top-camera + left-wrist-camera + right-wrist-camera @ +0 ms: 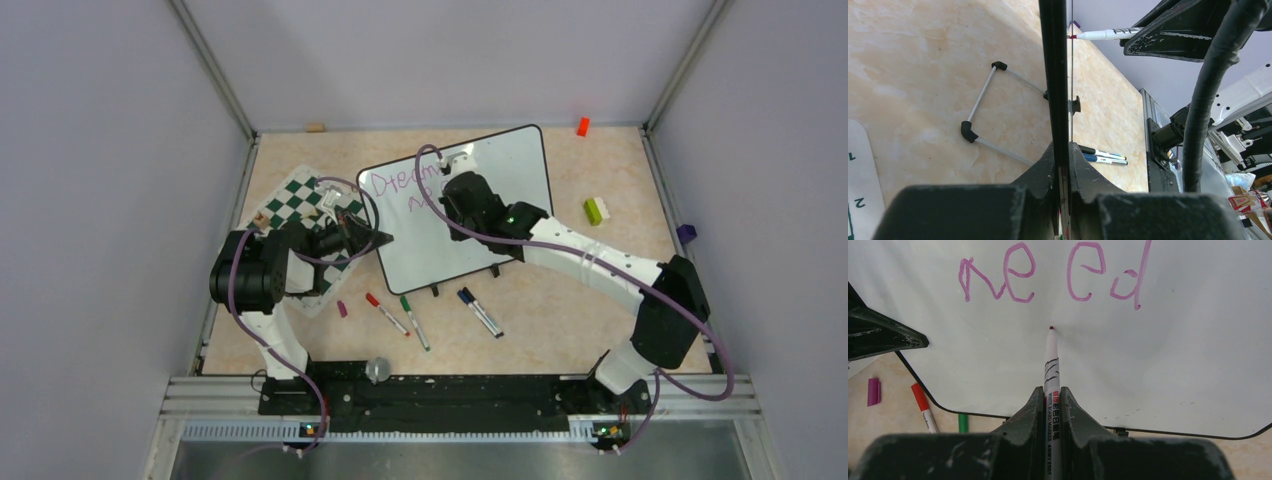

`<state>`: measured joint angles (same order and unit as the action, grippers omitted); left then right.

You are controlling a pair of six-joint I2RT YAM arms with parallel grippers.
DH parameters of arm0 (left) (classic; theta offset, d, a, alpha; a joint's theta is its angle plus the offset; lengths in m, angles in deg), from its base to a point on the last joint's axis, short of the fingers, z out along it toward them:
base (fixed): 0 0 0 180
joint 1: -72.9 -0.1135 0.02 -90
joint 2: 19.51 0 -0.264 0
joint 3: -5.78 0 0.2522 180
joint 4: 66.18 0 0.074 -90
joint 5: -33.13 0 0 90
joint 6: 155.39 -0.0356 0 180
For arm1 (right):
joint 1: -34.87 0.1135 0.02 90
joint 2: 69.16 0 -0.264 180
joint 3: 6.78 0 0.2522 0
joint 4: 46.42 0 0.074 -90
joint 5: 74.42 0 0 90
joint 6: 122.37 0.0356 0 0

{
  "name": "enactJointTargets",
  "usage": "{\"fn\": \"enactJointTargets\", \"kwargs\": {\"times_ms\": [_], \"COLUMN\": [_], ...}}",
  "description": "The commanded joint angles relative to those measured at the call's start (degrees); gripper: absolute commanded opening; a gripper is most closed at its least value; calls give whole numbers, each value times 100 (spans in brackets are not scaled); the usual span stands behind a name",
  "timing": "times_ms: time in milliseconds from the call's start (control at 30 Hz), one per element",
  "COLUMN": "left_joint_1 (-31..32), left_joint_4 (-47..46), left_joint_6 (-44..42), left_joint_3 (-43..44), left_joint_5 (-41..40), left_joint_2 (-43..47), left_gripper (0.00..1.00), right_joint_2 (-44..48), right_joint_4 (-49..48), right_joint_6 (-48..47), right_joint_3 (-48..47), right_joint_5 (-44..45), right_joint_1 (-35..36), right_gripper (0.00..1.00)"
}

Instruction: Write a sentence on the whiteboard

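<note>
The whiteboard [510,170] stands tilted at the table's middle. The sentence [400,182] in purple-pink starts "Dream" at the board's upper left; the right arm covers the rest. The right wrist view shows the word "need" [1053,277]. My right gripper [1051,392] is shut on a white marker [1052,365], whose tip rests at the board surface just below "need". In the top view that gripper [455,190] hovers over the board's middle. My left gripper [1062,150] is shut on the whiteboard's black-framed edge [1053,75], at the board's left side [375,238].
A green-and-white chess mat [300,200] lies under the left arm. Red [386,313], green [414,320] and blue and black markers [480,311] and a purple cap [342,309] lie in front of the board. Small blocks [596,210] sit to the right. The board's wire stand [980,117] shows behind it.
</note>
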<state>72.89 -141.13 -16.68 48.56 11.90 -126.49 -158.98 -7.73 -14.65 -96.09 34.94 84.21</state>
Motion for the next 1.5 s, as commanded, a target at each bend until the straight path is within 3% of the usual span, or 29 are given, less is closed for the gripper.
{"fn": "enactJointTargets", "kwargs": {"times_ms": [0,833,1467], "left_joint_1": [41,36,36], "left_joint_4": [-408,-411,-408], "left_joint_6": [-500,-494,-497], "left_joint_3": [-80,-54,-37], "left_joint_5": [655,649,662], "left_joint_2": [39,16,26], "left_gripper": [0,0,0], "right_joint_2": [-67,-217,-284], "right_joint_4": [-81,-43,392], "right_joint_6": [-22,-217,-160], "right_joint_3": [-344,-327,-419], "right_joint_5": [135,-431,-67], "right_joint_1": [-15,-61,-152], "right_gripper": [0,0,0]}}
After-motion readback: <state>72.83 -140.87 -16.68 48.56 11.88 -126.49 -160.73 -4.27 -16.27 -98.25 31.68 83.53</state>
